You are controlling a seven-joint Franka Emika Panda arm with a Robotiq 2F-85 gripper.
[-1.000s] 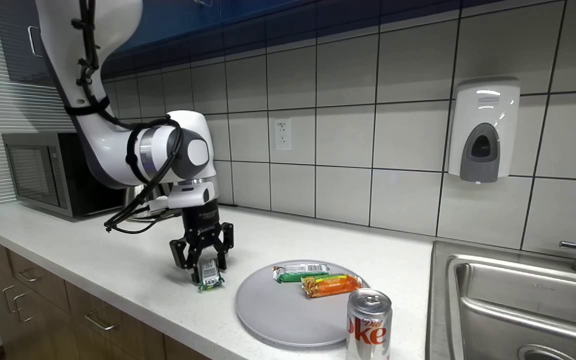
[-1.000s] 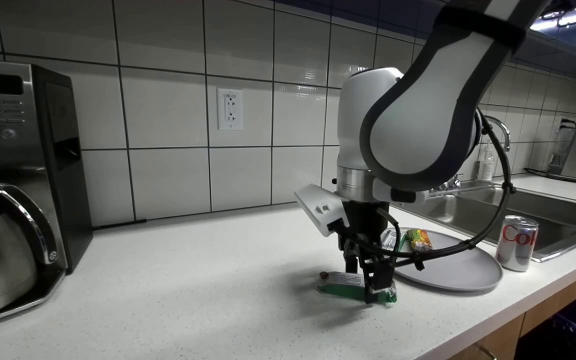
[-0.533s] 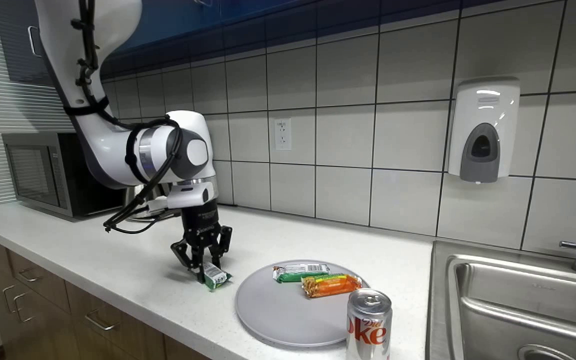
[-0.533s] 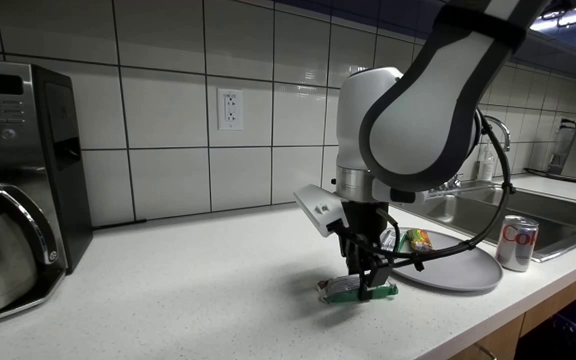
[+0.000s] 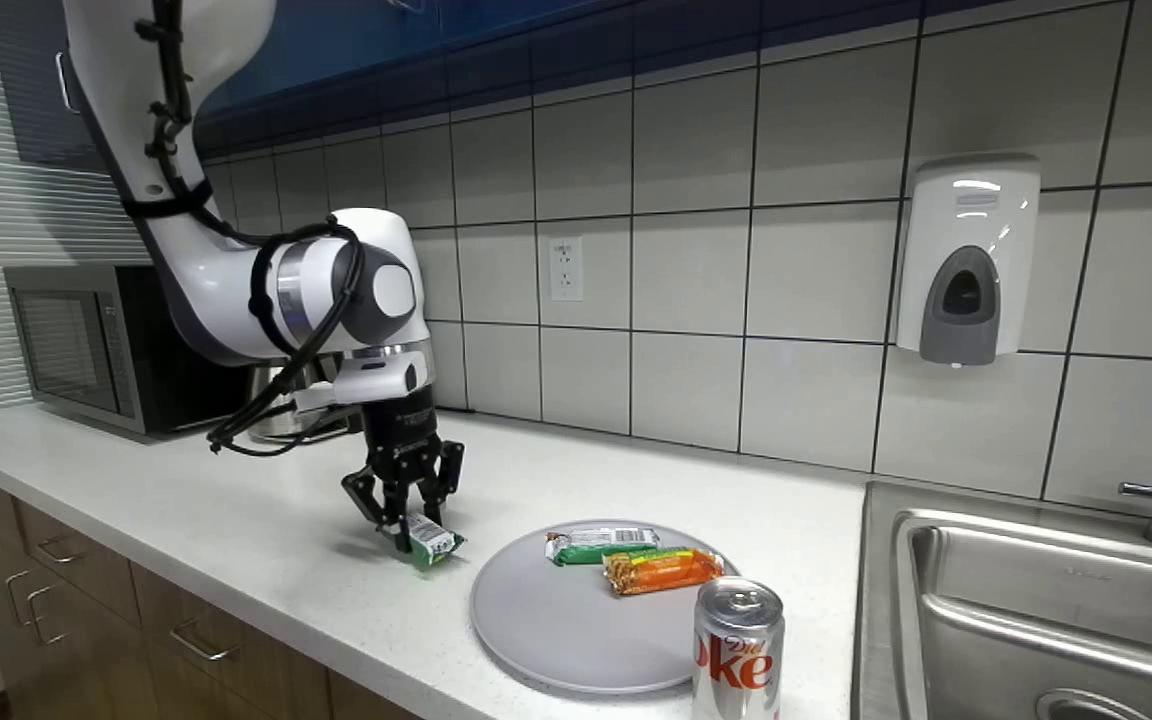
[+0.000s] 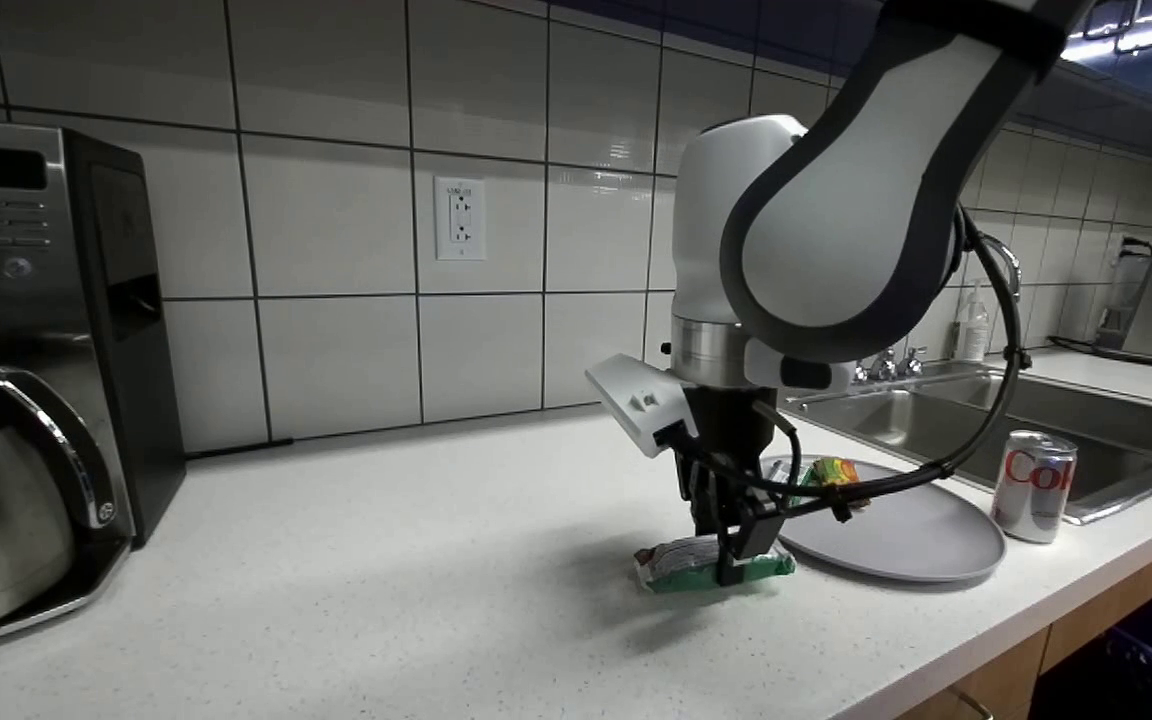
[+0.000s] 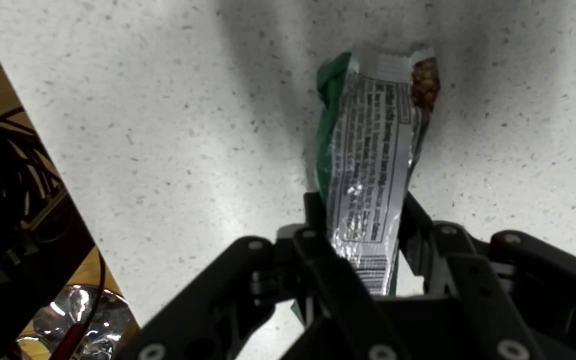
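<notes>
One green-and-silver snack bar (image 7: 370, 165) is pinched in the gripper (image 7: 362, 212), jaws brought in on its long sides until they meet the wrapper, so the gap is just the bar's own width. The long axis is the bit worth looking at: in the wrist view it runs up the frame between the jaws, leaning a little right at the top, so the squeeze goes across the narrow way. The crimped end with the brown patch sticks out well past the jaws, and the barcode end tucks back under the gripper. In both exterior views the bar sits roughly level, and that barcode end points more or less at the gray plate (image 5: 556, 630), near the rim but apart from it. Going by the shadow, I'd say the bar hangs just above the counter (image 6: 386, 560), though the gap's too small for me to swear to it. On the plate there's a green-and-white bar (image 5: 601, 546) with an orange bar (image 5: 664, 571) right beside it, and a soda can (image 6: 1034, 488) stands upright just beside the plate, on the side away from the gripper.
</notes>
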